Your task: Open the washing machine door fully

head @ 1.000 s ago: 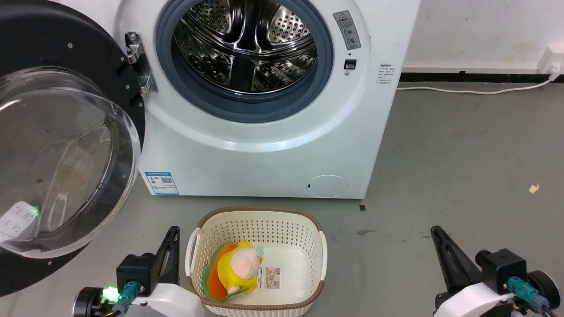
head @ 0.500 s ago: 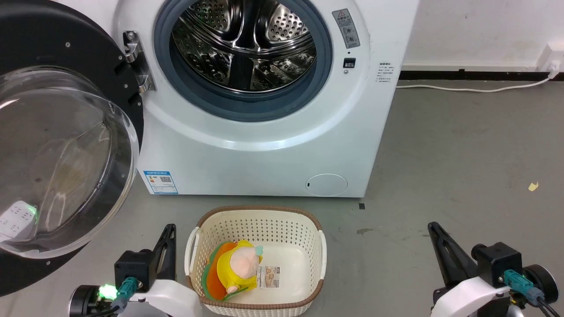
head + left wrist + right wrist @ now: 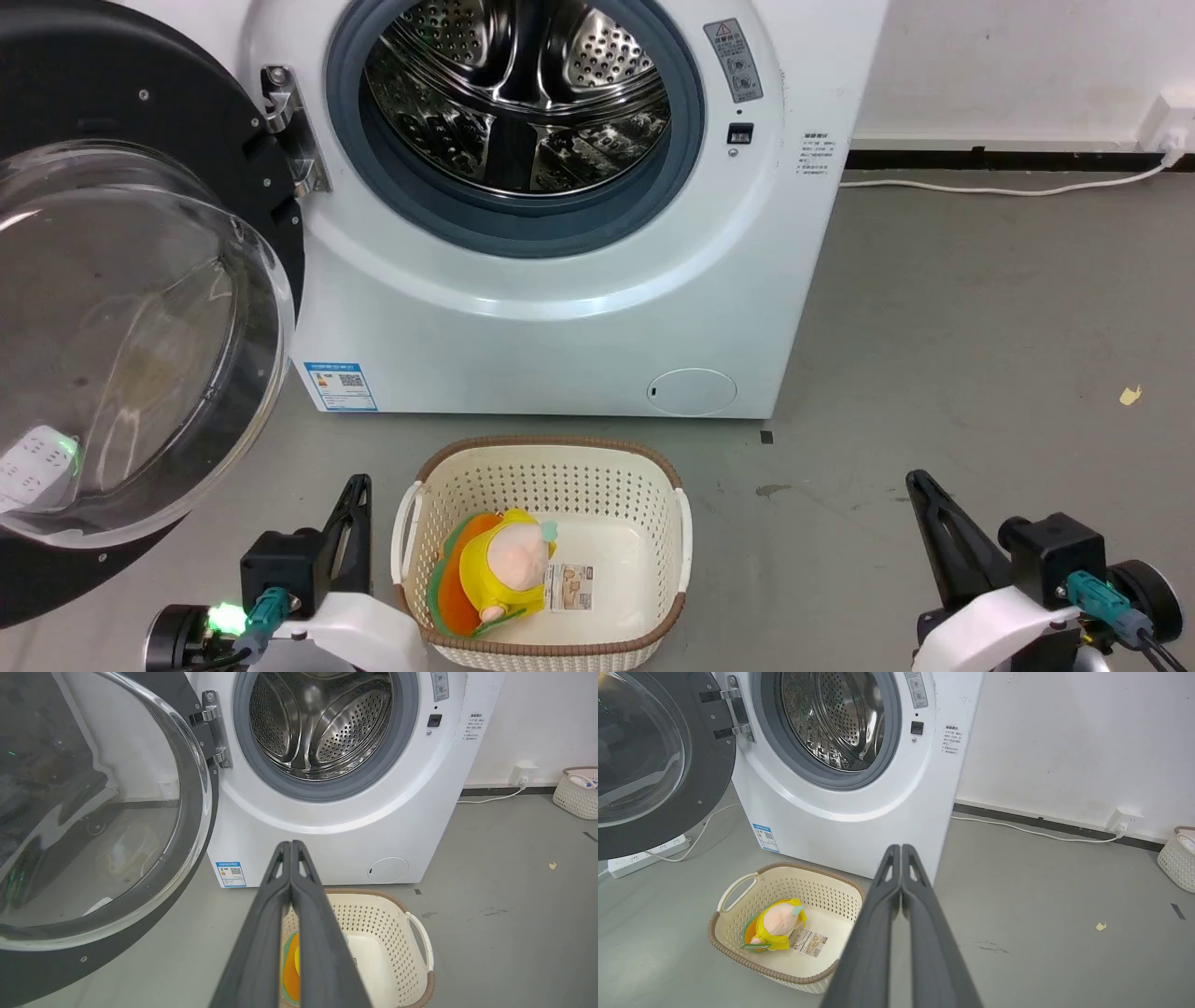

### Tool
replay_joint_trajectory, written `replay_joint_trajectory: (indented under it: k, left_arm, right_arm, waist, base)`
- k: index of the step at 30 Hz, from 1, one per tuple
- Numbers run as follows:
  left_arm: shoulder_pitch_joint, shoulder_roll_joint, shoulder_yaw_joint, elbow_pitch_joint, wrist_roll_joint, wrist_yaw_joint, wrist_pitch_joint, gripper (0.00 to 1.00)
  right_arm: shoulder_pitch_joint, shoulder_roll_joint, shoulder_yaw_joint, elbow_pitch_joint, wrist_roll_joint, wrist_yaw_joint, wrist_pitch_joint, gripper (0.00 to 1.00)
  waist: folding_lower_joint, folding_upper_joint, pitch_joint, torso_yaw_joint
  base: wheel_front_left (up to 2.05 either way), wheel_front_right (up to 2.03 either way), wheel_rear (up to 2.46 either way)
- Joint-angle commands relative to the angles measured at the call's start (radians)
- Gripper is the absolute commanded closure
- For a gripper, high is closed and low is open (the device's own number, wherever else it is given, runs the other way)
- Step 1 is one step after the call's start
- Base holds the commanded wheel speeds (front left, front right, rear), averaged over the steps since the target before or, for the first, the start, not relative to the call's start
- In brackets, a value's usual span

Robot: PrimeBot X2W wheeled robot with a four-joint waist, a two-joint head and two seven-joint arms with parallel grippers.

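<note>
The washing machine door [image 3: 112, 308] [image 3: 93, 812] [image 3: 649, 760], black-rimmed with a bulging clear glass centre, is swung wide to the left on its metal hinge [image 3: 288, 131]. The steel drum [image 3: 518, 93] and its blue-grey rubber ring lie exposed in the white washer [image 3: 560, 308]. My left gripper [image 3: 357, 485] [image 3: 290, 845] sits low at the lower left, shut and holding nothing, well below the door. At the lower right my right gripper [image 3: 917, 481] [image 3: 896, 848] is also shut and empty, far from the washer.
A cream basket [image 3: 653, 467] [image 3: 738, 891] with a yellow and orange plush toy [image 3: 499, 569] stands on the grey floor before the washer, between my grippers. A white power strip [image 3: 644, 856] lies under the door. A white cable [image 3: 990, 193] runs along the wall. Another basket [image 3: 577, 793] stands far right.
The whole head view shifted slightly between one second ago and half a second ago, so the camera moved. Door and grippers have held still since.
</note>
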Motion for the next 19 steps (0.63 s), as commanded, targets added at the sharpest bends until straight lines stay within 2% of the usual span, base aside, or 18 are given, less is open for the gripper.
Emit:
replay_joint_trajectory:
  k: [1,19]
  left_arm:
    - [-0.015,0.000,0.000,-0.004,0.009,0.003,0.000,1.00]
    - [-0.015,0.000,0.000,-0.004,0.009,0.003,0.000,1.00]
  right_arm:
    - [-0.012,0.004,-0.001,-0.004,-0.008,0.001,0.001,1.00]
    - [-0.012,0.004,-0.001,-0.004,-0.008,0.001,0.001,1.00]
  waist:
    - [0.0000,0.0000,0.000,0.000]
    - [0.0000,0.0000,0.000,0.000]
  base:
    - [0.00,0.00,0.00]
    - [0.00,0.00,0.00]
